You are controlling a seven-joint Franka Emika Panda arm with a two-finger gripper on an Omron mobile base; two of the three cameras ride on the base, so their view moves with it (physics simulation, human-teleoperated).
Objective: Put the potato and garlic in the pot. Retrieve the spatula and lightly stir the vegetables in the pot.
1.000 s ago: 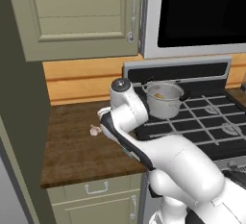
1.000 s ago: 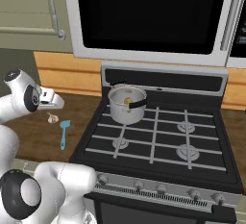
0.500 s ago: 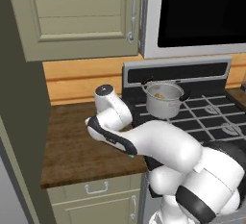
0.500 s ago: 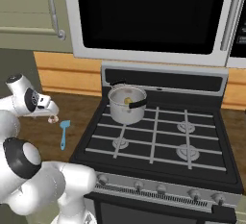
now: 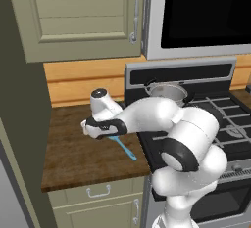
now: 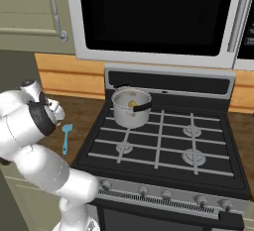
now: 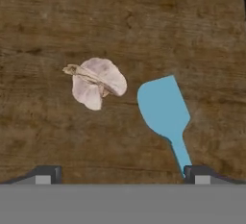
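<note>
The fingers [image 7: 48, 174] stand wide apart with nothing between them, only their dark tips showing at the hand view's lower edge. The gripper [image 7: 122, 175] hangs over the brown wooden counter [image 7: 202, 31]. Below it lie the garlic [image 7: 96, 82] and, just beside it, the spatula [image 7: 166, 112], its handle cut off behind one fingertip. On the stove [image 6: 163, 141], the pot [image 6: 131, 108] holds a yellowish lump, apparently the potato [image 6: 132, 104], mostly hidden by the rim.
</note>
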